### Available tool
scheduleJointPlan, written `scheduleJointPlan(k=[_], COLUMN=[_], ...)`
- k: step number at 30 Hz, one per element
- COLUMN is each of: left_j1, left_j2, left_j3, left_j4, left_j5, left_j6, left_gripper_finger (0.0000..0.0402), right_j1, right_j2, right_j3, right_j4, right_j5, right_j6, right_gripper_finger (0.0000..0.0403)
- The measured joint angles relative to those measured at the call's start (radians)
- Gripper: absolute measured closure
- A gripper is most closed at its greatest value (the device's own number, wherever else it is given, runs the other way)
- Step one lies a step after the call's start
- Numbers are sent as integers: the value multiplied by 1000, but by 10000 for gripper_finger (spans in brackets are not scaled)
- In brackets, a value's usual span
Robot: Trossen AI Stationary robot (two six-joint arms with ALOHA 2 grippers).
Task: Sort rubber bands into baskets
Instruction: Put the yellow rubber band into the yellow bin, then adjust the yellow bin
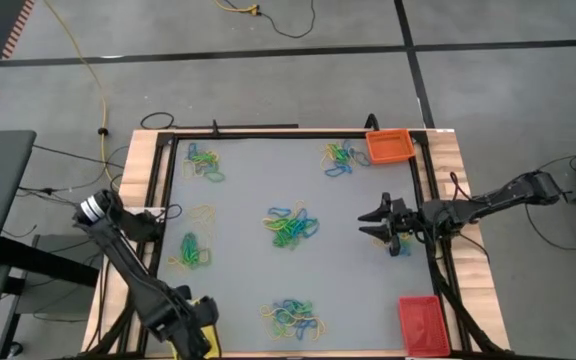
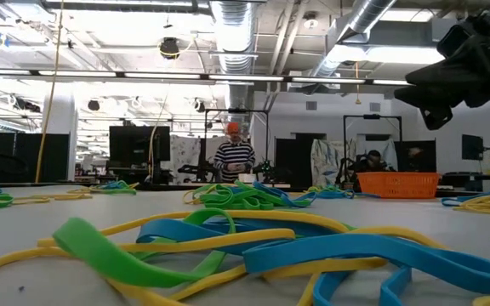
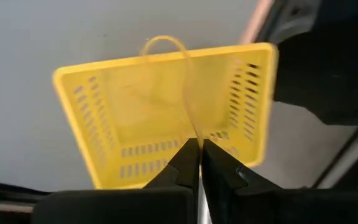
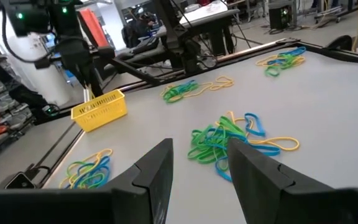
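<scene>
Hanging over the yellow basket [image 3: 166,118] at the near-left corner of the counter [image 1: 248,190], the left end effector [image 3: 199,155] has its fingers pressed together on a thin yellow rubber band [image 3: 179,68], whose loop arcs up above the basket's interior. In the right wrist view the same yellow basket [image 4: 100,111] sits at the counter's edge with the left arm directly above it. The right end effector [image 1: 380,222] is out over the right half of the counter with its fingers apart and nothing between them, pointing toward the middle; its two dark fingers [image 4: 154,171] frame the central pile of rubber bands [image 4: 232,140], a tangle of green, blue and yellow loops. Seen from above, that central pile [image 1: 291,226] lies well apart from the other clusters: one at the far left [image 1: 204,160], one at the far right just beside the orange basket [image 1: 389,146], one at the left edge [image 1: 192,250], and one near the front edge [image 1: 290,316]. The red basket [image 1: 420,322] sits at the near-right corner. From the level camera, green, blue and yellow bands [image 2: 228,246] fill the foreground, the orange basket [image 2: 398,184] stands at the far side, and a person [image 2: 234,157] in a striped top stands in the room beyond the counter.
</scene>
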State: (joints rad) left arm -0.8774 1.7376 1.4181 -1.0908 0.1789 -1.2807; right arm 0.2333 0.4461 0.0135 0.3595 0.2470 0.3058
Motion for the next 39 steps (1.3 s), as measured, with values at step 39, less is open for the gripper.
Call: scheduleJointPlan(k=[39], left_j1=[134], left_j2=[15], left_j3=[-105], left_j4=[-158], left_j5=[-121], left_j6=[502], left_gripper_finger=[242], right_j1=[0], right_j2=[0], right_j3=[0], right_j4=[0], right_j5=[17], right_j6=[0], right_gripper_finger=[223])
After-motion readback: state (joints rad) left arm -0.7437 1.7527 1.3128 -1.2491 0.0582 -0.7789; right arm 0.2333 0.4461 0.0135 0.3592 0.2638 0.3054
